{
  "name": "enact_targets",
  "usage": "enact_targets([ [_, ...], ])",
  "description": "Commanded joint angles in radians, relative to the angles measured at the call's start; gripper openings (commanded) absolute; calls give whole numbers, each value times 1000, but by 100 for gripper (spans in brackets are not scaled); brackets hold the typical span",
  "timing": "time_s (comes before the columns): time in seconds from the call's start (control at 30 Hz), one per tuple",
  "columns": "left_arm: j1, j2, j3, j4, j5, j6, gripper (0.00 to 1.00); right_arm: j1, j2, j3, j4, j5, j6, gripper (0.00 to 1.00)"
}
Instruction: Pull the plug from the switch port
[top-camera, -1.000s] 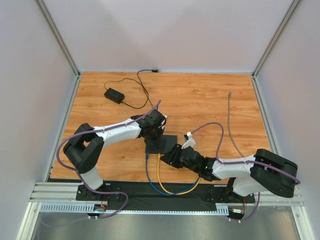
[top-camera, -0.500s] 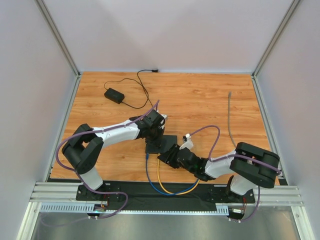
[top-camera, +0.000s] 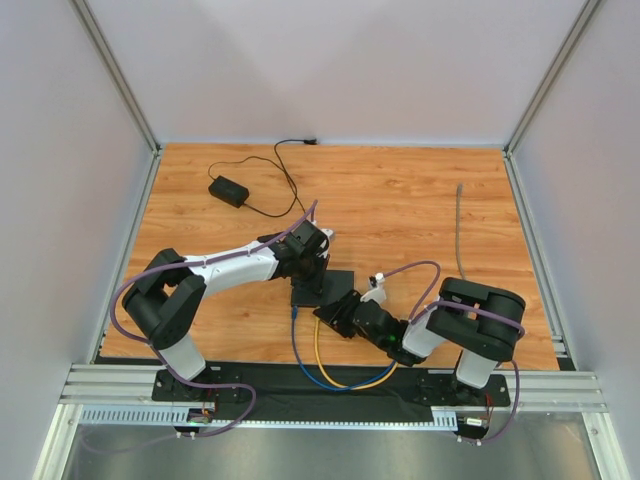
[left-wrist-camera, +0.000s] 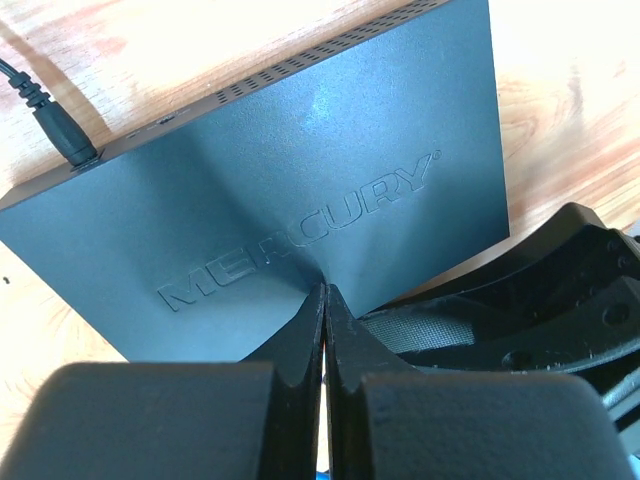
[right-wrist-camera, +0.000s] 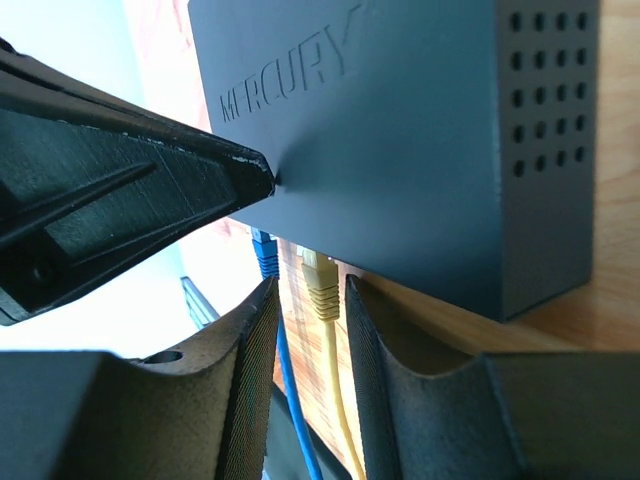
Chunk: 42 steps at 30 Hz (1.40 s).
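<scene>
Near the middle of the counter's (top-camera: 430, 200) near edge sits the Mercury switch (top-camera: 336, 284), flat on the wood with its ports facing the near edge. Two leads go into that face: a yellow plug (right-wrist-camera: 322, 285) and, just beside it toward the left edge, a blue plug (right-wrist-camera: 264, 252).

The right gripper (right-wrist-camera: 308, 290) has its jaws narrow and straddling the yellow plug. There's a sliver of light on one side, so I'd say it isn't clamped yet. The left gripper (left-wrist-camera: 326, 295) has its jaws pressed fully together, tips planted on the switch lid like a hold-down.

Stuff that could bite, in my opinion:
- The blue plug is so close that one finger could snag it.
- If the latch tab isn't squeezed, a pull probably drags the whole switch instead of freeing the plug.
- That lid looks smooth, so the left tips could skid, and the power lead (left-wrist-camera: 58, 128) on the far side would get yanked.

The adapter brick (top-camera: 228, 190) sits well apart, near the far left corner.
</scene>
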Motion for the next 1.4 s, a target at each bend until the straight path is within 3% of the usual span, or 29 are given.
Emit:
enact_targets([
  [0.0,2,30,-51,-57,-24,0,0,3,31,-31,114,72,45,35],
  [0.4,2,30,-55,-54,-20,-6,0,5,60,-19,71,106,83,33],
  [0.77,2,26,-57,-58,-17,-6,0,5,149,-11,148,124,135,31],
  [1.23,2,27,-72,-47,-17,-14,0,5,173,-20,85,123,166,20],
  [1.37,2,32,-68,-50,-20,-9,0,5,183,-19,68,109,163,13],
])
